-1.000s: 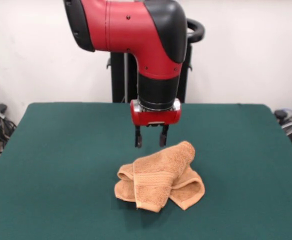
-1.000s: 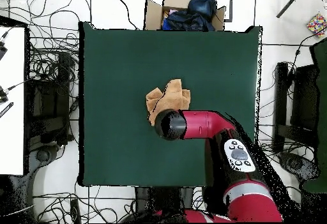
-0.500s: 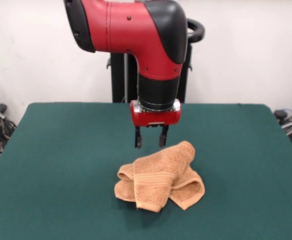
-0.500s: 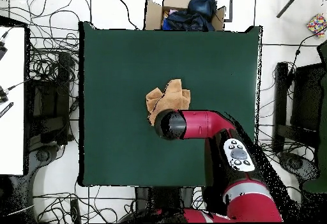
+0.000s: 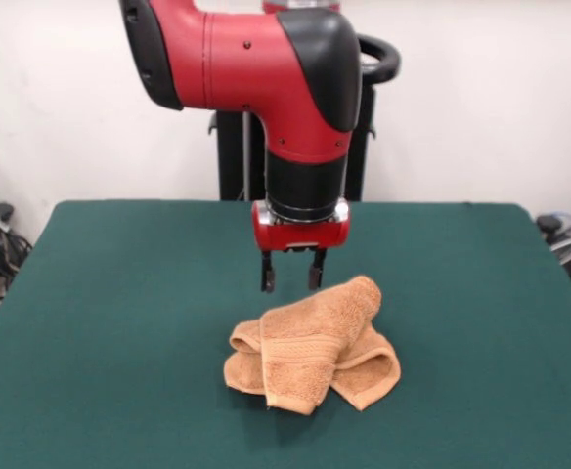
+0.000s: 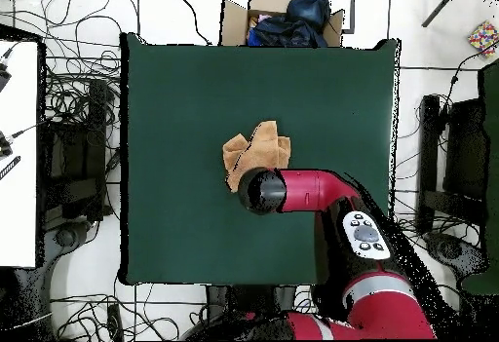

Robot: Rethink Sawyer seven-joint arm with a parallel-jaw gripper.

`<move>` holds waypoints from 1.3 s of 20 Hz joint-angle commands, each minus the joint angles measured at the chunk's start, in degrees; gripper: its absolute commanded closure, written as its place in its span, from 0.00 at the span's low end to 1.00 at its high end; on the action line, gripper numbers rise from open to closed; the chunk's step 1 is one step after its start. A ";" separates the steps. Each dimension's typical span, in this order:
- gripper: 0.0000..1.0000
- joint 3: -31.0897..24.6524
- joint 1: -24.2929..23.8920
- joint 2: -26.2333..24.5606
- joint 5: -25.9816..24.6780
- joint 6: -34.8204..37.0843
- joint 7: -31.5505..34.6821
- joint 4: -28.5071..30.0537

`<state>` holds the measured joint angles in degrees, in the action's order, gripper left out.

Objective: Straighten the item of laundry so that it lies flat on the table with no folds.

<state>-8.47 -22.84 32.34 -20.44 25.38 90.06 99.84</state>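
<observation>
The item of laundry (image 5: 312,350) is an orange-tan washcloth lying crumpled in a folded heap near the middle of the green table (image 5: 109,332). A thick fold with a woven band drapes over its front. My gripper (image 5: 289,281) hangs just behind the heap's far edge, a little above the table, open with nothing between its fingers. In the overhead view the washcloth (image 6: 255,149) shows beyond the arm's black wrist (image 6: 259,191), which covers the gripper and the cloth's nearer edge.
A cardboard box with dark clothes (image 6: 287,17) stands past the table's far edge in the overhead view. Cables and black stands (image 6: 73,153) line both sides of the table. A white desk (image 6: 18,153) sits at the left.
The arm has shifted slightly left in the front view and its wrist has dropped a touch. The washcloth has not moved.
</observation>
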 commanded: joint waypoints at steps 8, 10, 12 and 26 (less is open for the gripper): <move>0.00 -5.88 -0.94 -1.04 -3.41 2.06 -3.14 -2.55; 0.00 -6.05 -1.07 -0.92 -3.39 2.13 -3.12 -2.45; 0.00 -5.72 -0.70 -1.12 -3.72 2.03 -3.05 -2.60; 0.00 -4.72 1.78 -2.49 -3.23 6.45 -0.88 -7.31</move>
<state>-8.55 -23.55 31.63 -23.10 25.54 90.06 98.87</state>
